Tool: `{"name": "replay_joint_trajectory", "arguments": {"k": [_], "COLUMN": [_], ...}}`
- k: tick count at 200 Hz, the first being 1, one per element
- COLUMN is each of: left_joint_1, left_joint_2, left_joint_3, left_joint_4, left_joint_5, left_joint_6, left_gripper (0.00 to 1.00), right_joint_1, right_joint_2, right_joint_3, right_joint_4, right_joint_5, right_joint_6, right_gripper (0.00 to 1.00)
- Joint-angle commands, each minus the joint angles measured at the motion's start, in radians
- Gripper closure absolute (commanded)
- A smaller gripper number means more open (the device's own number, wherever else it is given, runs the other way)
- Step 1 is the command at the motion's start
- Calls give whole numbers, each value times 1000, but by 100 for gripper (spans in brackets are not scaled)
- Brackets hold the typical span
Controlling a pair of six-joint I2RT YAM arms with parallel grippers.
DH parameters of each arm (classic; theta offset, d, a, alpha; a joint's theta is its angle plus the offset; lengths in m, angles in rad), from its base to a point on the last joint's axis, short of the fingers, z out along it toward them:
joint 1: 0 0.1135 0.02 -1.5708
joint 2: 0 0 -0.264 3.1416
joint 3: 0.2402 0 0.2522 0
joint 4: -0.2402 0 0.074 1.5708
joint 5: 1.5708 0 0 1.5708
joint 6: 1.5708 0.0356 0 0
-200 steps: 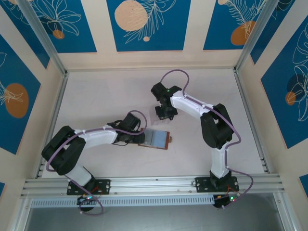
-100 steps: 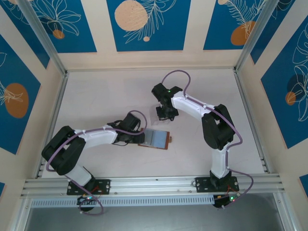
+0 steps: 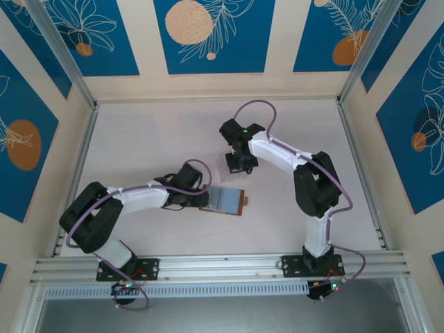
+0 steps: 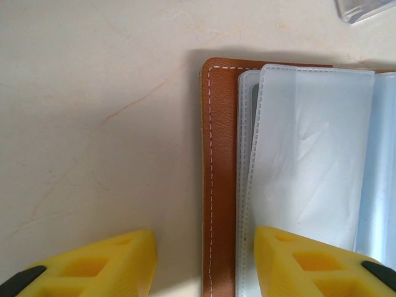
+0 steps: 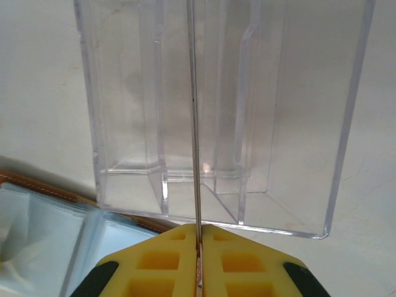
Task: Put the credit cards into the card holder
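One card (image 5: 193,124) pinched between fingers of right gripper (image 5: 199,240), seen edge-on. Jaws closed flat on it. Card runs straight out from fingertips; colour not readable. Clear plastic box (image 5: 278,124) lies just beyond card. Card holder (image 5: 37,229) lies open on table (image 4: 80,111), near right fingers. Left gripper (image 4: 204,263) spread wide, holding nothing. Holder's brown stitched edge sits between its fingers: one finger over bare table, other over clear pockets (image 4: 309,154).

Left gripper (image 3: 197,198) at open card holder (image 3: 226,200), right gripper (image 3: 238,165) beyond
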State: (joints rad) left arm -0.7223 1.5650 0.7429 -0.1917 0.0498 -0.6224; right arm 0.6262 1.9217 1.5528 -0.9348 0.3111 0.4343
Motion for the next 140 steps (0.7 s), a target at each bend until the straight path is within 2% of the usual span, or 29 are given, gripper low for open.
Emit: {"name": "replay_joint_trajectory", "arguments": {"k": [1, 69, 108, 140], "left_joint_1": [-23, -23, -21, -17], "left_joint_2": [38, 28, 0, -101], "left_joint_3": [-46, -51, -48, -19], "left_joint_4": [-6, -6, -21, -86], "left_joint_5": [38, 36, 44, 48], "left_joint_6": [-14, -16, -17, -12], "left_gripper": [54, 54, 54, 52], "right_joint_1": [-16, -46, -68, -69], "right_joint_2": [-41, 4, 42, 97], "right_joint_3": [15, 63, 128, 182], "right_joint_4": [-7, 1, -20, -45], "right_joint_5": [-54, -111, -37, 27], "right_joint_6": [-15, -41, -63, -78], "right_gripper": [86, 81, 76, 70]}}
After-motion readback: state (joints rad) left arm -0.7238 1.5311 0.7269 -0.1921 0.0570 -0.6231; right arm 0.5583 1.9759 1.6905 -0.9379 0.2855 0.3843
